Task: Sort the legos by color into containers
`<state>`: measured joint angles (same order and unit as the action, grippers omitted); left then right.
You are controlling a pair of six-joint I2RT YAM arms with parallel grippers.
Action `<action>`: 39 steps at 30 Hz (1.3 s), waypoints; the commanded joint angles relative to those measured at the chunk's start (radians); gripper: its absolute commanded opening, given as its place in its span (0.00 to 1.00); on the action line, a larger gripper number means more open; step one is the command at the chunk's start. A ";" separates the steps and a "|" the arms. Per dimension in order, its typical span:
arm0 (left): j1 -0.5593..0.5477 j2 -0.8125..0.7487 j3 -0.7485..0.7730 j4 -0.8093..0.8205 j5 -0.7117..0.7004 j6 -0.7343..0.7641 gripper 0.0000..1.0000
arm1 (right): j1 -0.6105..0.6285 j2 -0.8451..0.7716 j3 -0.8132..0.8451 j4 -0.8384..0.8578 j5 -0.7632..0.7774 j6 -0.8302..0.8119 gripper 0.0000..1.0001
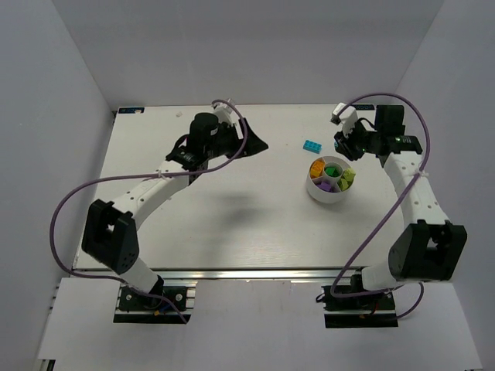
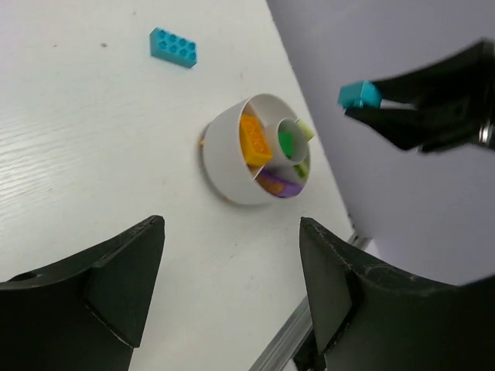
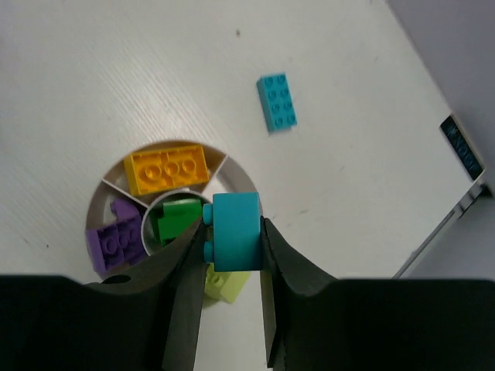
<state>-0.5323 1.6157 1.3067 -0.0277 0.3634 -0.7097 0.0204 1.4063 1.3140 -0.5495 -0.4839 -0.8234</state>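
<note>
The white divided bowl (image 1: pixel 325 195) stands right of the table's middle. It holds an orange brick (image 3: pixel 168 168), a purple brick (image 3: pixel 116 239), a green brick (image 3: pixel 174 219) in the centre cup and a lime brick (image 3: pixel 224 282). My right gripper (image 3: pixel 232 224) is shut on a small cyan brick (image 3: pixel 236 232) and holds it above the bowl's far rim (image 3: pixel 247 182). A longer cyan brick (image 1: pixel 312 145) lies on the table beyond the bowl. My left gripper (image 2: pixel 232 232) is open and empty, above the table left of the bowl (image 2: pixel 224 154).
White walls close in the table at the back and both sides. The table's right edge (image 3: pixel 456 212) runs about a bowl's width from the bowl. A metal rail (image 1: pixel 255 272) lines the near edge.
</note>
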 commanded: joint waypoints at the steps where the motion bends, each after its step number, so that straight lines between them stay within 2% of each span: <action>1: 0.003 -0.123 -0.063 -0.095 -0.049 0.186 0.80 | -0.039 0.075 0.102 -0.150 0.106 -0.016 0.08; 6: 0.003 -0.253 -0.176 -0.097 -0.057 0.315 0.80 | -0.060 0.180 0.181 -0.202 0.136 -0.040 0.10; 10: 0.003 -0.335 -0.268 -0.063 -0.024 0.361 0.81 | -0.060 0.267 0.235 -0.254 0.120 -0.059 0.13; 15: 0.003 -0.381 -0.360 -0.049 -0.053 0.401 0.82 | -0.060 0.361 0.313 -0.325 0.102 -0.080 0.16; 24: 0.003 -0.376 -0.365 -0.054 -0.047 0.423 0.82 | -0.062 0.422 0.341 -0.322 0.093 -0.062 0.24; 34: 0.003 -0.370 -0.366 -0.051 -0.034 0.426 0.82 | -0.062 0.494 0.412 -0.415 0.048 -0.074 0.37; 38: 0.003 -0.369 -0.368 -0.049 -0.032 0.427 0.82 | -0.062 0.497 0.415 -0.420 0.048 -0.075 0.47; 39: 0.003 -0.369 -0.368 -0.049 -0.030 0.424 0.82 | -0.060 0.497 0.416 -0.420 0.048 -0.072 0.52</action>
<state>-0.5320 1.2629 0.9421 -0.0959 0.3187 -0.2958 -0.0399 1.9011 1.6817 -0.9386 -0.4053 -0.8921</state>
